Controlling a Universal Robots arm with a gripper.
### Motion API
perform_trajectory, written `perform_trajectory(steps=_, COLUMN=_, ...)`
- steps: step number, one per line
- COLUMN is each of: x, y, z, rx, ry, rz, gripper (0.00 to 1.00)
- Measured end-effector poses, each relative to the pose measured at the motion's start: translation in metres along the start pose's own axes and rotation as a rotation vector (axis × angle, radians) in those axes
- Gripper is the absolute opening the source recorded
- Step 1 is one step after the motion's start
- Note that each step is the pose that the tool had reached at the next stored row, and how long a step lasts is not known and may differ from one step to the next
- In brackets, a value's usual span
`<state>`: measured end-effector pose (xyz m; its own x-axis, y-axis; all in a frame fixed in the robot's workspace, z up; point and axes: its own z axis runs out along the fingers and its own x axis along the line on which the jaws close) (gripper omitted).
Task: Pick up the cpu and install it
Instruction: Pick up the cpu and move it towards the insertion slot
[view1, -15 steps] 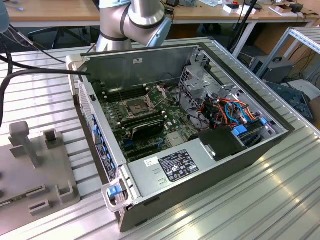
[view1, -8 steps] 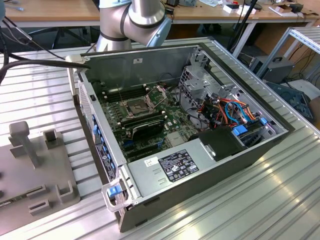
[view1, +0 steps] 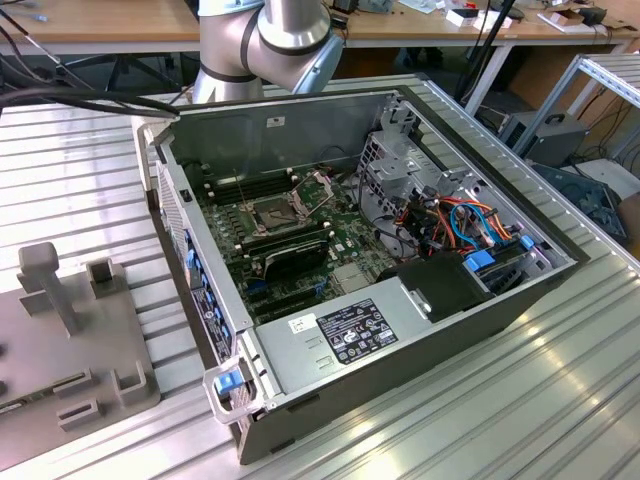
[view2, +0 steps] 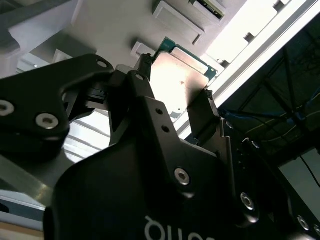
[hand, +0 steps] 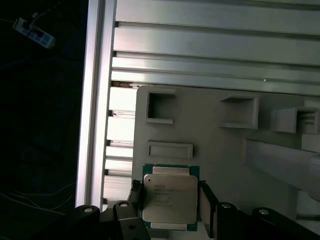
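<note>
Cpu (hand: 169, 199) sits clamped in the gripper (view2: 175, 82), jaws closed on two opposite edges; likely light and stiff yet fragile underneath, so an edge hold suits it.

There is one open computer box (view1: 300, 125), one robot arm (view1: 270, 40), one grey tray (view1: 100, 335) and one metal desk (view1: 450, 420). There is one small chip (hand: 169, 202). There is one tool (hand: 170, 195) with two fingers (hand: 206, 200).
</note>
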<state>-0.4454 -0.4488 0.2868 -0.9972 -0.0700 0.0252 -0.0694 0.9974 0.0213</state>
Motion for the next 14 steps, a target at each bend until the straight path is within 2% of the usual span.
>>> perform_trajectory(steps=1, x=0.0001, y=0.0000, z=-0.0016, rx=0.0000, ry=-0.0001, rz=0.000, gripper=0.55)
perform_trajectory(steps=11, x=0.0001, y=0.0001, z=-0.0032, rx=0.0002, ry=0.0002, rz=0.000, gripper=0.55)
perform_trajectory(steps=14, x=0.0002, y=0.0002, z=-0.0084, rx=0.0001, ry=0.0000, rz=0.000, gripper=0.55)
